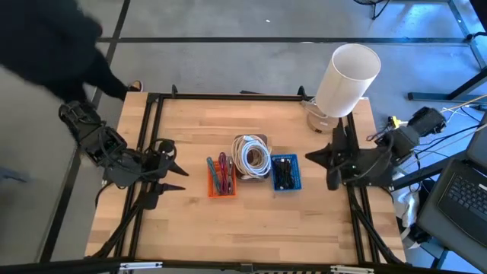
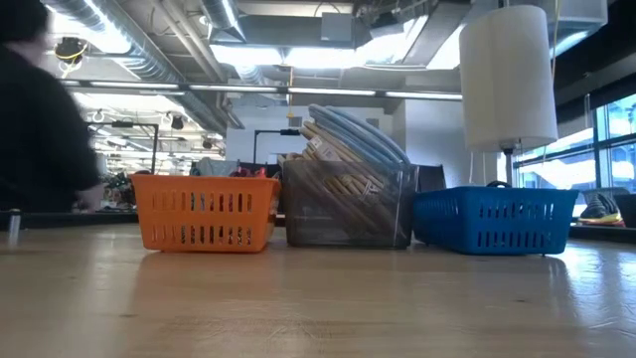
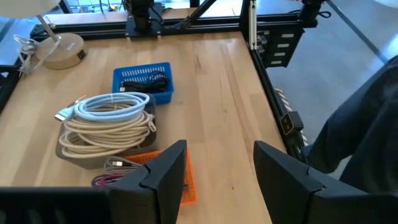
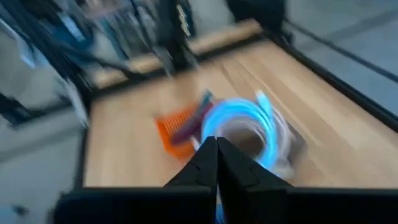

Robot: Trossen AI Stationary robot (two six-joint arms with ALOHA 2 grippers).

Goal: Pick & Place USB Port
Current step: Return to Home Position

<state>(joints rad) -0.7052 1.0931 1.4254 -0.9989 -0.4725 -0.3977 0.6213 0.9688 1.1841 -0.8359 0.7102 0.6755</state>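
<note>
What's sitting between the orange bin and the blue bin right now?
The clear bin, heaped with coiled cables, as the high and low views show.

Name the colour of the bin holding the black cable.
Blue; the bin with the black cable shows best in the left wrist view.

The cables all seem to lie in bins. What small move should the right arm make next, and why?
Probably draw the right gripper back toward its own side: it is shut on nothing, and the blue bin holds a black cable.
</note>
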